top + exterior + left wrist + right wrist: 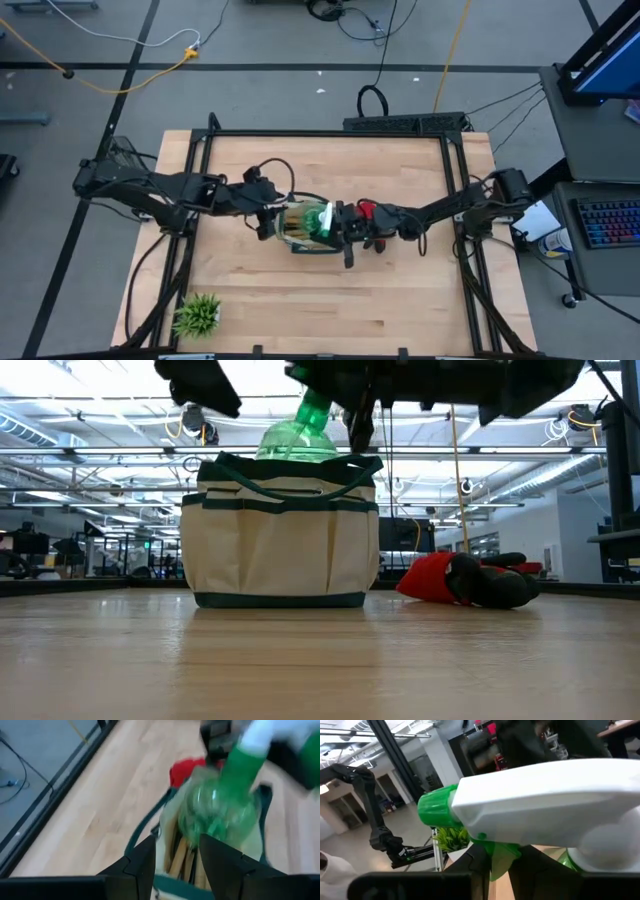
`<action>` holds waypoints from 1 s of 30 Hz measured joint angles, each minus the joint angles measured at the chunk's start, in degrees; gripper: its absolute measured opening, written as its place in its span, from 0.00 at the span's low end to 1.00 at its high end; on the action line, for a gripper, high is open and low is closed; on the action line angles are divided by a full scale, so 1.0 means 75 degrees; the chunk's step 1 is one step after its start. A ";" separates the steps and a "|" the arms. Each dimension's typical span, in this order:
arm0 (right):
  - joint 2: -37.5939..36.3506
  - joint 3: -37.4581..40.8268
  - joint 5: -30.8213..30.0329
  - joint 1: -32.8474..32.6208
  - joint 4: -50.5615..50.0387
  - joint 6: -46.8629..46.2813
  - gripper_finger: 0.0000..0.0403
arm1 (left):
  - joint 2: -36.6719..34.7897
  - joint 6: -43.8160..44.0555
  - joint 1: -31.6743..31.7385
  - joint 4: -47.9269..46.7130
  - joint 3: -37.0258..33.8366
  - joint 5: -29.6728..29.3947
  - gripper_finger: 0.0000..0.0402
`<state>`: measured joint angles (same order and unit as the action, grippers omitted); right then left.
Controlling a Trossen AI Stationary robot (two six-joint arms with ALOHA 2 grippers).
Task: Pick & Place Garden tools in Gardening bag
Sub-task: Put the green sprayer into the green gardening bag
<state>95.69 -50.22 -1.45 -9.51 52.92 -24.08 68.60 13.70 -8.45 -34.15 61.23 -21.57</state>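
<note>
A: How was the green spray bottle (300, 438) judged to handle?

B: It was taken for a light, rigid plastic thing with a smooth, rounded body likely to slip. The narrow neck under the white trigger head (545, 805) was judged the safest place to hold it, but the right gripper (496, 854) was seen closed on the green trigger.

A: Where was the bottle found?

B: It was held tilted over the mouth of the gardening bag (283, 540), its body part-way inside. The red-and-black gloves (465, 578) were left lying on the table beside the bag.

A: And the other arm?

B: The left gripper (176, 855) was held with its fingers apart, empty, just above the bag's rim.

A: What was given best by one view?

B: Wooden handles (181, 859) already inside the bag were shown best by the left wrist view. The potted plant (197, 314), well apart from the bag, was best seen from above. The bag's outer pockets were shown by the low view alone.
</note>
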 joint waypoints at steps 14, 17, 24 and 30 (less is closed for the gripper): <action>0.1538 -0.1012 0.0255 0.0289 0.0324 -0.0308 0.10 | -0.0106 0.0017 0.0000 -0.0006 0.0003 0.0000 0.40; 0.1824 -0.1311 0.0424 0.0344 0.0337 -0.0306 0.10 | -0.0109 0.0014 0.0000 -0.0033 0.0003 0.0001 0.40; 0.2116 -0.1539 0.0429 0.0419 0.0286 -0.0358 0.10 | -0.0106 -0.0007 0.0000 -0.0076 0.0004 0.0004 0.40; 0.2108 -0.1539 0.0432 0.0425 0.0327 -0.0322 0.10 | -0.0106 -0.0018 0.0000 -0.0074 0.0003 0.0001 0.40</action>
<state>111.50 -61.76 1.78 -6.33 55.37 -26.50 67.81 13.56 -8.45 -34.70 61.25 -21.56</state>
